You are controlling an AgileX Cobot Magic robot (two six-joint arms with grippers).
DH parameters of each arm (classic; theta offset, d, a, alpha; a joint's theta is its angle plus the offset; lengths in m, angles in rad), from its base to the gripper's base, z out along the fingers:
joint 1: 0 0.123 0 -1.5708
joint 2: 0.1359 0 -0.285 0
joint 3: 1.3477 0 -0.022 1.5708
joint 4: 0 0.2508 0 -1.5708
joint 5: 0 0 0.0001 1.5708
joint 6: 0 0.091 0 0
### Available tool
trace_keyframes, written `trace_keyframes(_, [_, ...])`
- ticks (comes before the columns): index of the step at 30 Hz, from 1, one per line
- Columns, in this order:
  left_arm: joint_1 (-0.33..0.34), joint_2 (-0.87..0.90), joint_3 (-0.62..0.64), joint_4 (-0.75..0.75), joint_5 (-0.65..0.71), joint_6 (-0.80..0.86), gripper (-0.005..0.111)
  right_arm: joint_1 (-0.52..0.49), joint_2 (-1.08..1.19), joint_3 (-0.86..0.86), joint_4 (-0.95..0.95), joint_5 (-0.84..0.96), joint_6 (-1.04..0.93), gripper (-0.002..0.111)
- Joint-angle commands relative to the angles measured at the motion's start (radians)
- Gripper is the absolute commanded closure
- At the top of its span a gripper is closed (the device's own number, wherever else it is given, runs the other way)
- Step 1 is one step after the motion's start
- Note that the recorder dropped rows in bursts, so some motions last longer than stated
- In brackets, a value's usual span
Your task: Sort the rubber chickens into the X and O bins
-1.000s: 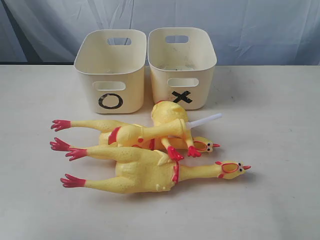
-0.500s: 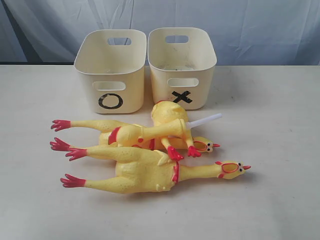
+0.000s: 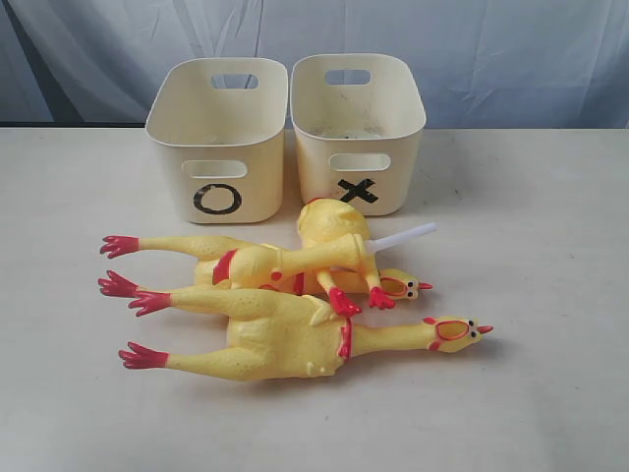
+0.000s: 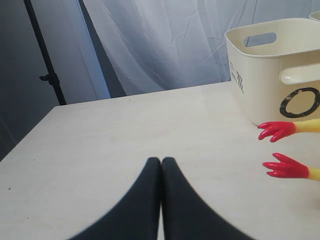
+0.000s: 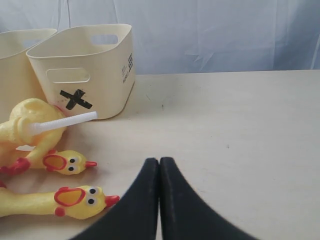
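Nothing moved since the earlier frame. Three glossy, long-necked rubber chickens (image 3: pixel 280 339) lie piled on the matte table (image 3: pixel 550 295), just before the smooth cream O bin (image 3: pixel 177 187) and X bin (image 3: pixel 398 182). Claws pinched closed, empty: left gripper (image 4: pixel 161 162), right gripper (image 5: pixel 159 162).

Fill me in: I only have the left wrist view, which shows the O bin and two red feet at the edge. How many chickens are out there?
Observer: Three rubber chickens, heaped together on the table in front of the bins. None is in a bin yet.
Operator: Where is the X bin?
Observer: The X bin stands close beside the O bin, on its right in the exterior view.
Operator: And the right gripper?
Observer: The right gripper is shut on nothing, over bare table and clear of the chickens.
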Motion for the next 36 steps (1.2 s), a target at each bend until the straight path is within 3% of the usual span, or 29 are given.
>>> trace_keyframes(1, [-0.002, -0.004, 0.004, -0.003, -0.002, -0.002, 0.107, 0.004, -0.004, 0.004, 0.016, -0.067, -0.003, 0.108])
trace_keyframes(17, [-0.002, -0.004, 0.004, -0.003, -0.002, -0.002, 0.107, 0.004, -0.004, 0.004, 0.051, -0.286, -0.003, 0.108])
trace_keyframes(20, [-0.002, -0.004, 0.004, -0.003, -0.002, -0.002, 0.107, 0.004, -0.004, 0.004, 0.128, -0.309, 0.041, 0.108])
trace_keyframes(27, [-0.002, -0.004, 0.004, -0.003, -0.002, -0.002, 0.107, 0.004, -0.004, 0.004, 0.345, -0.309, 0.052, 0.108])
trace_keyframes(36, [-0.002, -0.004, 0.004, -0.003, -0.002, -0.002, 0.107, 0.004, 0.011, -0.191, 0.353, -0.201, 0.042, 0.108])
